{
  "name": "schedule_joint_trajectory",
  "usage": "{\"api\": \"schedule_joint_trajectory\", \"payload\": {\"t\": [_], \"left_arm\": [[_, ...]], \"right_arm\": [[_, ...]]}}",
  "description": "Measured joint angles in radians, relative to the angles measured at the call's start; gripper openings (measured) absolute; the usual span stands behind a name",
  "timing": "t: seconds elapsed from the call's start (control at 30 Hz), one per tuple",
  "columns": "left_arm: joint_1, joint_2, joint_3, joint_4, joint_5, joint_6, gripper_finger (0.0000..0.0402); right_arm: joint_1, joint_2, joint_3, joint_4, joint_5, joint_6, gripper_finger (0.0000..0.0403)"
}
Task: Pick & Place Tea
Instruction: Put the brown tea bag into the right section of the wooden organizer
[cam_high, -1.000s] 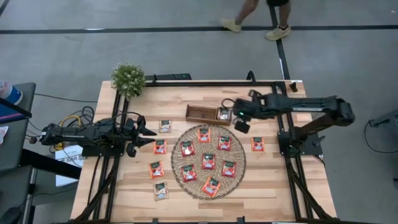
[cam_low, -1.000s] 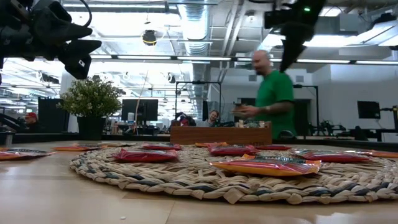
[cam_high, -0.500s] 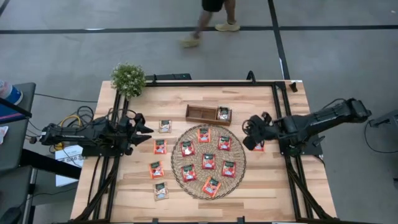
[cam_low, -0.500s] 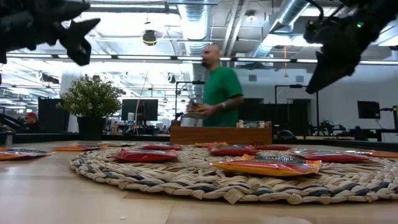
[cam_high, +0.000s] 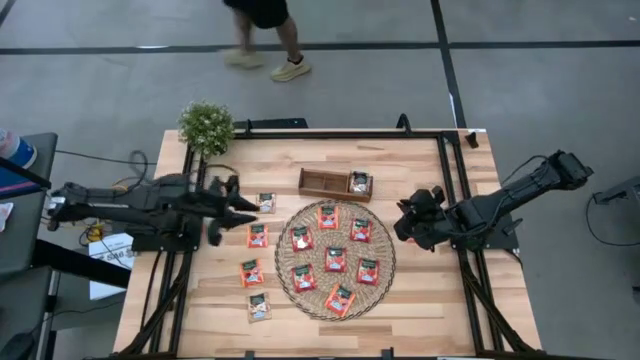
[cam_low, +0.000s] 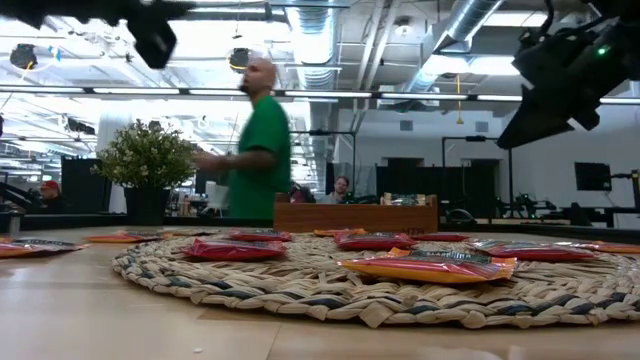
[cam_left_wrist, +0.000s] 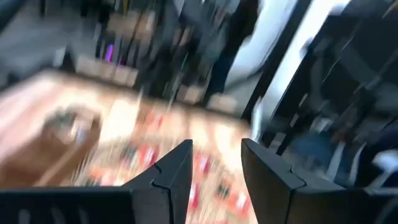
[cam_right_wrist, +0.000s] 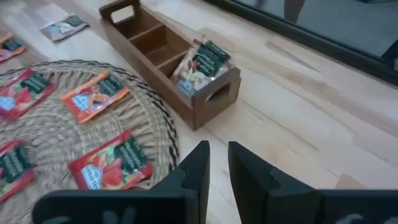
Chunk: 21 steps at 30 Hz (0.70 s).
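- Tea sachets (cam_high: 335, 259) lie well spread for you: seven red-orange ones on the round woven mat (cam_high: 385, 285), more on the bare table (cam_high: 420, 300) on the mat's left-arm side, and at least one in the wooden tray (cam_high: 322, 182).
- Your right hand (cam_high: 408, 222) hangs above the table just beside the mat's rim on the right arm's side, holding nothing; its fingers (cam_right_wrist: 194, 168) stand a narrow slot apart.
- From that hand, the nearest sachet is the red-orange one on the bare table just off the mat's rim, right under the hand. The tray's filled end slot, with its sachet (cam_right_wrist: 200, 64) leaning against the wall, lies a little farther off.
- Your left hand (cam_high: 243, 206) is out over the table between the mat and the left edge, fingers (cam_left_wrist: 173, 176) parted and empty.
- A pale sachet (cam_high: 265, 203) lies just beside that hand's tips, and a red-orange one (cam_high: 258, 236) sits close by, nearer the table's front edge.
- Two more sachets (cam_high: 251, 272) and (cam_high: 259, 306) lie farther from it, toward the front edge.
- A potted plant (cam_high: 206, 126) stands at the back corner behind the left arm.
- A person (cam_low: 252, 140) is passing behind the table.
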Motion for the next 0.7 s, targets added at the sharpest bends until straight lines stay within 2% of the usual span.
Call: {"api": "schedule_joint_trajectory", "payload": {"t": [0.17,0.3,0.5,0.6,0.7], "left_arm": [[0.030,0.266,0.180,-0.284,-0.005,0.009,0.0128],[0.057,0.415,0.259,-0.386,0.003,0.060,0.0128],[0.122,0.518,0.315,-0.420,0.017,0.079,0.0128],[0.170,0.538,0.337,-0.497,0.068,0.075,0.0128],[0.209,0.556,0.360,-0.589,0.122,0.074,0.0128]], "right_arm": [[0.023,-0.059,0.000,0.007,-0.051,-0.074,0.0052],[0.022,-0.114,0.000,0.018,-0.131,-0.185,0.0052],[0.016,-0.201,0.000,0.020,-0.224,-0.275,0.0052],[0.019,-0.248,-0.010,0.038,-0.231,-0.293,0.0052],[0.018,-0.307,-0.064,0.168,-0.238,-0.340,0.0052]]}}
